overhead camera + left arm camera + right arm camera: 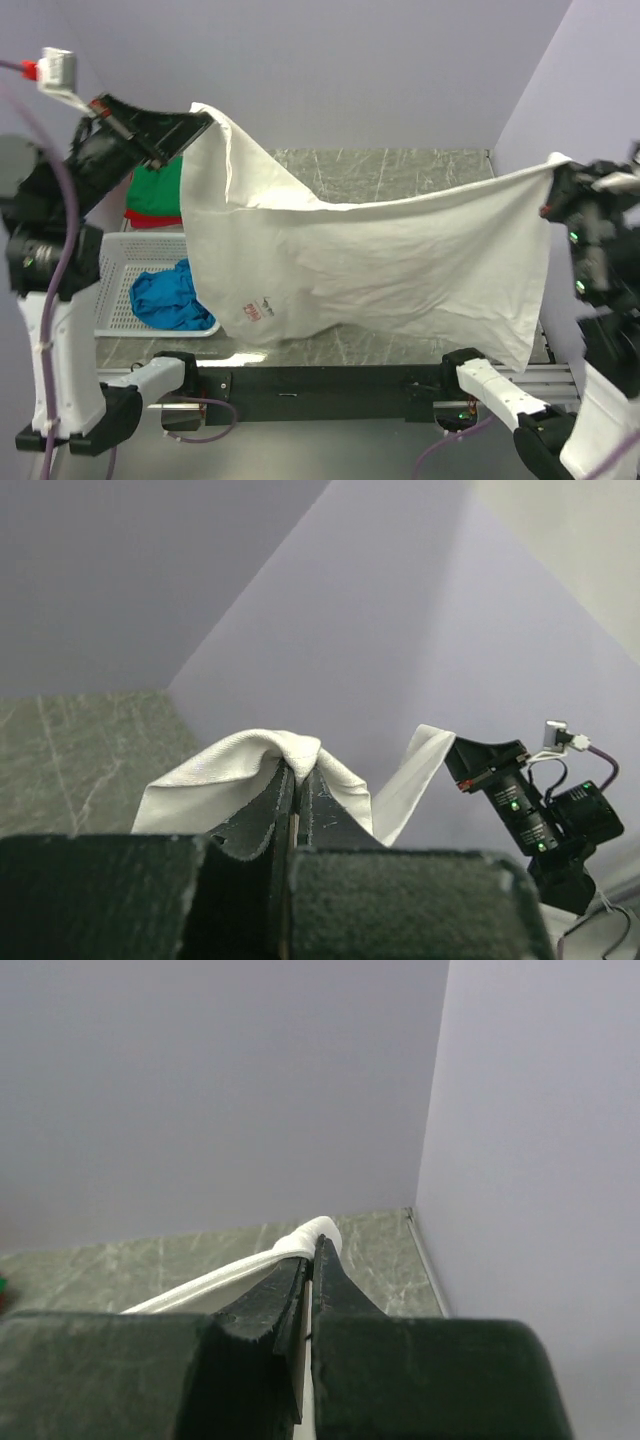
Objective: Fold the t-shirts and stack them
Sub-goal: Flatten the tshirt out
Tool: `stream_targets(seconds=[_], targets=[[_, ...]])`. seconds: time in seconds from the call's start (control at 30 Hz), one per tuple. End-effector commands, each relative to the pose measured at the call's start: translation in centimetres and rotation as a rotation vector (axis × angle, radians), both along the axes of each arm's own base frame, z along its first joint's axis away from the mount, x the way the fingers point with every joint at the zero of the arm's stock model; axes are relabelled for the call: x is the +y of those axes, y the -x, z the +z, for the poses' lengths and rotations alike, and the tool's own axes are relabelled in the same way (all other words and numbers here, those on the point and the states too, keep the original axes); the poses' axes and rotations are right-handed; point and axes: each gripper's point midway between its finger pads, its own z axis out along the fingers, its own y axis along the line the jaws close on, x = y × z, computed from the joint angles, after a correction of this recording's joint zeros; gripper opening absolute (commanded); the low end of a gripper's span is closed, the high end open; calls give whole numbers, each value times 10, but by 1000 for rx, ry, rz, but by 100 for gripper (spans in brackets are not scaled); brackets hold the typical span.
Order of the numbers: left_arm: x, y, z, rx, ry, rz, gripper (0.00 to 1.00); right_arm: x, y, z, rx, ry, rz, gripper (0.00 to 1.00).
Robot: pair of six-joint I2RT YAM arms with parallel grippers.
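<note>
A large white t-shirt (380,265) with a small red print hangs stretched in the air between both arms, above the table. My left gripper (200,122) is shut on its upper left corner; in the left wrist view the cloth (250,765) bunches over the closed fingertips of that gripper (297,772). My right gripper (553,178) is shut on the upper right corner, and the right wrist view shows a white fold (310,1235) pinched at its tips (312,1250). A blue shirt (170,298) lies in the basket. Green (155,185) and red (150,217) cloth lie behind it.
A white lattice basket (120,275) stands at the left of the green marble table (400,175). Lilac walls close in the back and right sides. The right arm (530,810) shows in the left wrist view.
</note>
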Motion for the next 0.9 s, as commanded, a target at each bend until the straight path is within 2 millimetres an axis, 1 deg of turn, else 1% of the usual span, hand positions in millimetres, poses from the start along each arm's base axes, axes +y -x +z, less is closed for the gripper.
stream_targets(seconds=[0.0,0.03,0.07,0.1,0.13,0.17,0.2,0.23,0.27,0.3,0.33,0.37,0.4,0.43,0.47,0.5,0.53,0.57,0.6,0.63,0.67,0.7,0.73,0.77,0.8,0.83,0.87], targets=[[3,-95,-54,135,-35,85,1,2,-62,-17,50,43,-63,0],[2,-110,-64,155,-51,95,1,5,-75,-30,84,52,-60,0],[0,-119,-68,164,-62,97,1,9,-89,-38,109,54,-58,0],[-3,-144,-83,206,-82,106,1,9,-98,-40,106,53,-62,0],[-1,-160,-90,211,-113,141,0,8,-107,-45,116,54,-68,0],[-3,-164,-82,196,-126,146,1,12,-125,-59,150,57,-55,0],[-6,-193,-101,246,-148,153,0,12,-134,-59,139,50,-54,0],[-4,-198,-83,197,-157,175,1,7,-151,-67,159,38,-68,0],[-4,-209,-84,200,-165,183,1,9,-162,-65,148,28,-51,0],[-6,-235,-105,260,-184,186,1,8,-171,-66,152,21,-47,0],[-7,-244,-104,254,-190,189,1,4,-176,-55,126,11,-56,0],[-5,-242,-76,188,-177,202,1,3,-196,-61,150,3,-55,0],[-7,-262,-87,204,-179,201,1,4,-204,-58,146,-3,-44,0],[-8,-262,-69,159,-152,197,1,4,-217,-47,127,-16,-40,0],[-8,-267,-65,140,-136,189,1,0,-222,-41,119,-16,-43,0],[-10,-266,-44,60,-92,171,1,1,-220,-16,65,-18,-32,0],[-12,-270,-45,47,-76,162,1,0,-230,-15,59,-50,-28,0],[-12,-268,-38,15,-59,158,1,-2,-231,-6,35,-56,-27,0],[-12,-259,-23,-39,-40,151,1,-1,-230,2,14,-60,-18,0],[-12,-255,-12,-91,-23,149,1,-1,-227,13,-13,-67,-15,0],[-11,-247,-1,-131,-17,152,1,-1,-224,17,-24,-67,-11,0],[-11,-241,6,-158,-18,150,0,0,-221,19,-28,-68,-10,0],[-10,-234,13,-191,-21,151,1,0,-212,23,-39,-68,-8,0],[-9,-223,22,-215,-21,152,1,0,-206,25,-44,-69,-4,0],[-10,-216,25,-232,-29,144,1,1,-205,17,-26,-71,-1,0],[-11,-213,23,-227,-33,135,1,3,-187,25,-52,-73,9,0],[-11,-195,32,-249,-31,127,0,4,-179,26,-57,-74,16,0]])
